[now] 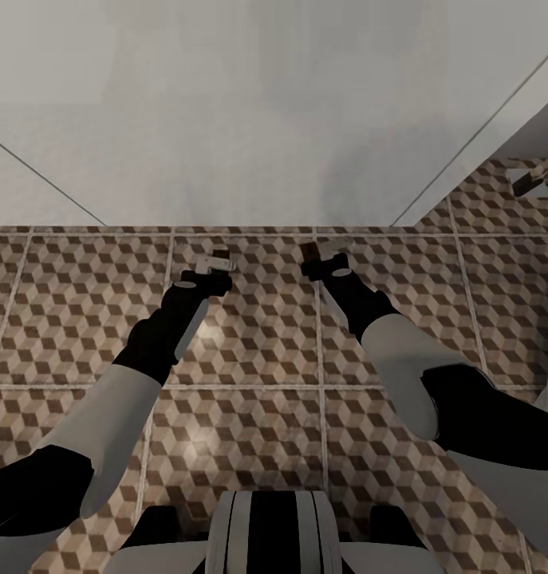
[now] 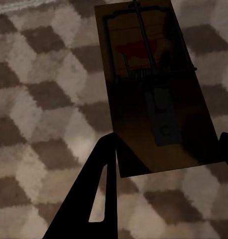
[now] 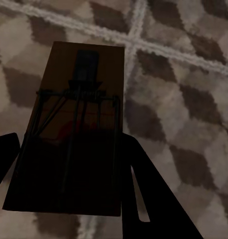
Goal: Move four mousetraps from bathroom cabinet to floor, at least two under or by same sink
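Note:
Both my arms reach forward, low over the bathroom floor (image 1: pixel 250 351) with its brown cube-pattern tiles. My left gripper (image 1: pixel 216 263) is shut on a mousetrap (image 2: pixel 149 89), a tan board with dark wire and a red mark, held flat between the dark fingers (image 2: pixel 101 194) just above the tiles. My right gripper (image 1: pixel 321 260) is shut on a second mousetrap (image 3: pixel 79 99), which sits between its fingers (image 3: pixel 141 189) over a pale grout line. In the head view each trap shows as a small brown tip (image 1: pixel 308 251) at the gripper's end. The cabinet is out of view.
A plain white wall (image 1: pixel 250 112) rises right in front of both grippers, meeting the floor along a straight line. At the far right a white panel edge (image 1: pixel 497 119) runs diagonally, with a small dark fixture (image 1: pixel 535 177) beyond it. My base (image 1: pixel 274 534) is below.

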Robot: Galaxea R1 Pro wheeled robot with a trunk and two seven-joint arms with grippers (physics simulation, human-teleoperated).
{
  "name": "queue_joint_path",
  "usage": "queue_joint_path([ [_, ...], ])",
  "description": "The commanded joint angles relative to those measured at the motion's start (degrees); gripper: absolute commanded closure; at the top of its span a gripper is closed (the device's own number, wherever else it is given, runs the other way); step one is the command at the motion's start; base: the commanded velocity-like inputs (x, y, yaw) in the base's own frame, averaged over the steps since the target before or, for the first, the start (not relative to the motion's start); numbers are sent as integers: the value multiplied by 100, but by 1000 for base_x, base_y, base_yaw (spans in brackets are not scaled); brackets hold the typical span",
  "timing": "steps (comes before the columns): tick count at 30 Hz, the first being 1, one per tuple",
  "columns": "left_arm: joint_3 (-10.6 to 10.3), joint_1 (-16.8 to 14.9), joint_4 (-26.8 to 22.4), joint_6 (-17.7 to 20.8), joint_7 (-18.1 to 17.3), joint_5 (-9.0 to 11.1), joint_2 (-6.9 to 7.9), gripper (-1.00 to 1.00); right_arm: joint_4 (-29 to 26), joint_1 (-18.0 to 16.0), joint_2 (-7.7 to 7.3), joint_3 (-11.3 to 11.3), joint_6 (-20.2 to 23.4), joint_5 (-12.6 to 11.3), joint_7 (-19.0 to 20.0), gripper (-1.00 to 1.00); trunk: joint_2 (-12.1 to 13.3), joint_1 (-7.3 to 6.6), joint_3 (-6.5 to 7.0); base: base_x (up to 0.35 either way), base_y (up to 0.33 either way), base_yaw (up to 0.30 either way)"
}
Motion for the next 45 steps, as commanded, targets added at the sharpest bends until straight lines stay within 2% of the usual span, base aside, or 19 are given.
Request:
queue_joint_path([
  [1, -14, -2, -4, 24, 41, 44, 3, 100, -9, 0, 0, 23, 46, 43, -16, 100, -1, -1, -3, 0, 0, 0],
  [14, -14, 41, -68, 24, 41, 52, 3, 100, -9, -6, 0, 23, -146, 48, -16, 100, -1, -1, -3, 0, 0, 0],
  [45, -14, 77, -132, 24, 41, 53, 3, 100, 61, -6, 0, 31, -239, 43, -16, 100, -1, -1, -3, 0, 0, 0],
])
